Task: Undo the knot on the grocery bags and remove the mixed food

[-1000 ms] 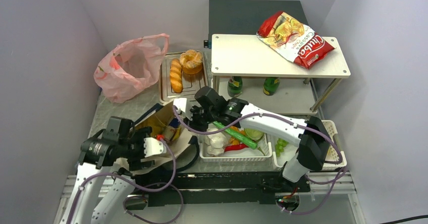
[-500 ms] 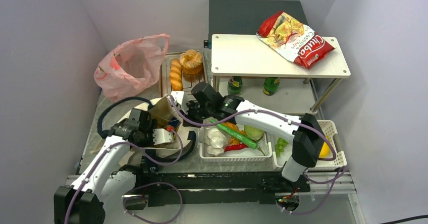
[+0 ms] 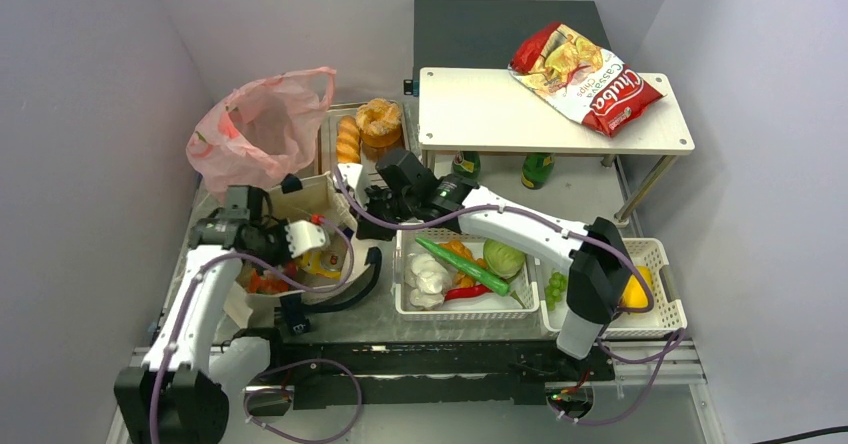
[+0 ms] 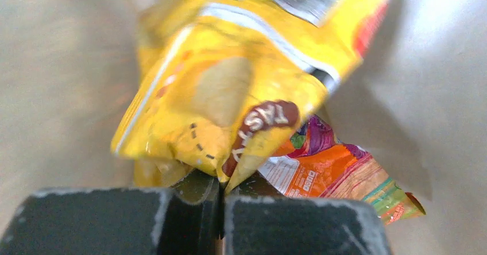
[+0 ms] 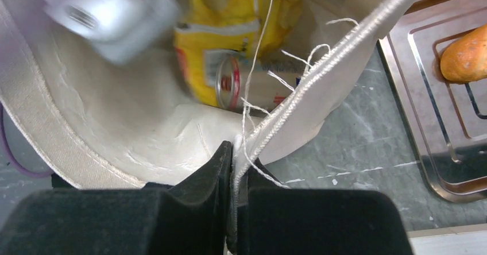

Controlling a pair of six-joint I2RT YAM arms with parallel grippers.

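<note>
The beige tote (image 3: 300,199) stands open at the left, its dark straps (image 3: 355,284) lying on the table. My left gripper (image 4: 221,180) is inside it, shut on the lower corner of the yellow Lay's bag (image 4: 230,88). A small pink and orange snack bag (image 4: 344,172) lies just behind. My right gripper (image 5: 235,157) is shut on the tote's stitched rim (image 5: 344,42) and holds it open. The yellow Lay's bag (image 5: 230,31) and a can (image 5: 244,82) show inside. The pink plastic bag (image 3: 255,134) lies open at the far left.
A white basket (image 3: 400,309) holds garlic, a long green vegetable (image 3: 465,266) and cabbage (image 3: 503,260). A second basket (image 3: 668,309) holds grapes. A tray (image 3: 328,144) carries a baguette and a ring bun (image 3: 378,119). The white shelf (image 3: 470,114) bears a red Cassava bag (image 3: 590,79).
My left gripper reached deeper into the tote and closed on the yellow bag. My right gripper pulled the tote's rim a little farther back.
</note>
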